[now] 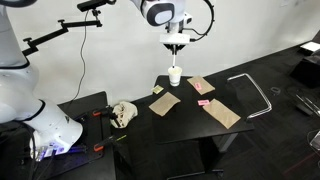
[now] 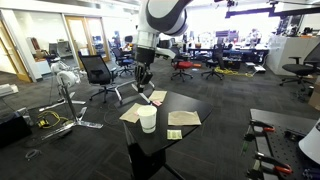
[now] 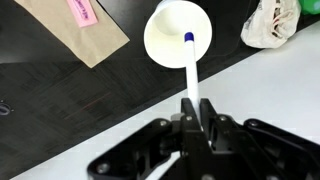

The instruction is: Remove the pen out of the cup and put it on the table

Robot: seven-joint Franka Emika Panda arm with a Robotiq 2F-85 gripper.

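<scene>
In an exterior view, a crumpled pale bag (image 1: 123, 112) lies beside the black table (image 1: 186, 125), well to the left of the white cup (image 1: 175, 75) and nearer the camera. Next comes a brown envelope (image 1: 164, 103), lying flat just in front of the cup and a little to its left. Straight above the cup hangs the gripper (image 1: 176, 46), its fingers clamped together on the white pen (image 3: 191, 72). In the wrist view the pen runs from the fingers to the cup's mouth, with its blue tip over the opening; whether the tip is inside the cup cannot be told. To the right of the cup lie a second envelope (image 1: 201, 86), a small pink note (image 1: 205, 103) and a third envelope (image 1: 221, 112), all flat and apart from the cup.
</scene>
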